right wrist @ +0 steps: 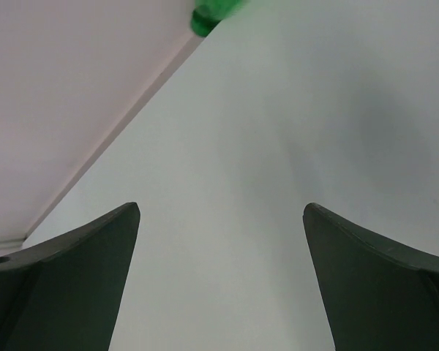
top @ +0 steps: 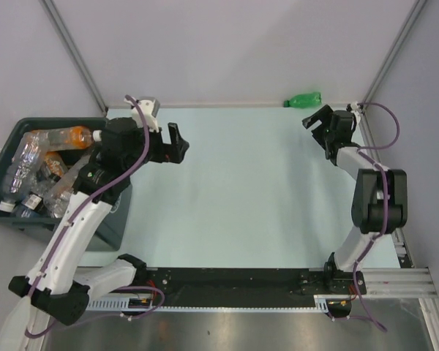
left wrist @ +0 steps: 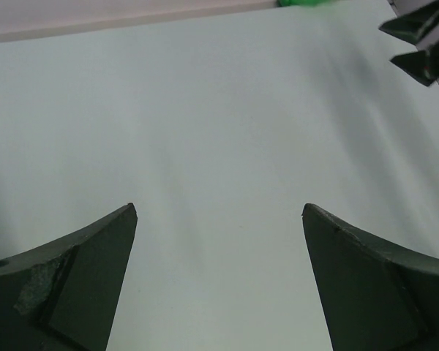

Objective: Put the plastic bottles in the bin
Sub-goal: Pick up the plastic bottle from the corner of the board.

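The bin (top: 55,122) stands off the table's left edge, holding several plastic bottles: an orange one (top: 66,137) lies on top, clear ones (top: 22,164) beneath. One green bottle (top: 302,99) lies on the table against the back wall; it shows at the top edge of the left wrist view (left wrist: 304,3) and the right wrist view (right wrist: 212,14). My left gripper (top: 180,142) (left wrist: 219,208) hangs open over the table just right of the bin, nothing between its fingers. My right gripper (top: 314,121) (right wrist: 221,208) is open and empty, just below and right of the green bottle.
The pale table (top: 241,190) is walled at the back and right by grey panels. A metal frame post (top: 73,51) runs behind the bin. The right gripper's fingers (left wrist: 421,44) appear at the top right of the left wrist view.
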`<action>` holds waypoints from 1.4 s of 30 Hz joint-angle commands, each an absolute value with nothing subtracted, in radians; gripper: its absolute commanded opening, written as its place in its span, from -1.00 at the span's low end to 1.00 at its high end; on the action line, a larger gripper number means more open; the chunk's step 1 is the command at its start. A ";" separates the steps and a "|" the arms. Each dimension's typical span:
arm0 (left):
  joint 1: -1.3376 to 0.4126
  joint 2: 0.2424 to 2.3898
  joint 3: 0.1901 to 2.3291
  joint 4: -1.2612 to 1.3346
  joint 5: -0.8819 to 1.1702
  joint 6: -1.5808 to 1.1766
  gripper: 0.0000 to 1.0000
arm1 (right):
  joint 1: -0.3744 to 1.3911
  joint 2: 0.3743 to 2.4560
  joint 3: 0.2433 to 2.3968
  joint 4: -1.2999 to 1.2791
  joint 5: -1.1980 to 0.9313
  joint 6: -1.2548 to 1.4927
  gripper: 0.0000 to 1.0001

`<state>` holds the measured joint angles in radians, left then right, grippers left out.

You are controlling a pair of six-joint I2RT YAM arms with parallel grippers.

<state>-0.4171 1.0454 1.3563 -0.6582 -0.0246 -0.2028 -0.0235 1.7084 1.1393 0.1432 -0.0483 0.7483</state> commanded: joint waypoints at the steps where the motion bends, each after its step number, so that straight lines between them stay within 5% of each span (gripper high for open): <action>1: -0.414 1.075 1.303 -0.531 0.135 -0.224 0.99 | -0.037 1.880 1.245 0.396 0.084 0.720 0.99; 9: -0.416 1.135 1.273 -0.509 0.143 -0.180 1.00 | -0.072 2.209 1.484 0.523 0.068 0.758 0.97; 20: -0.414 1.187 1.157 -0.382 0.290 -0.184 1.00 | -0.098 2.649 2.038 0.355 0.009 0.942 0.86; 34: -0.416 1.256 1.143 -0.380 0.262 -0.179 0.99 | -0.097 2.894 2.439 0.261 -0.046 1.006 0.81; 37: -0.414 1.252 1.146 -0.383 0.252 -0.175 0.99 | -0.097 2.912 2.471 0.284 -0.052 1.022 0.68; 42: -0.414 1.246 1.143 -0.388 0.242 -0.173 0.99 | -0.094 2.892 2.453 0.328 -0.066 1.020 0.10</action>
<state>-0.4175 1.2613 1.1408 -0.4122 0.2462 -0.1902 -0.1001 2.8861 2.4294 0.2985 -0.0502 1.0145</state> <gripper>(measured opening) 0.996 0.637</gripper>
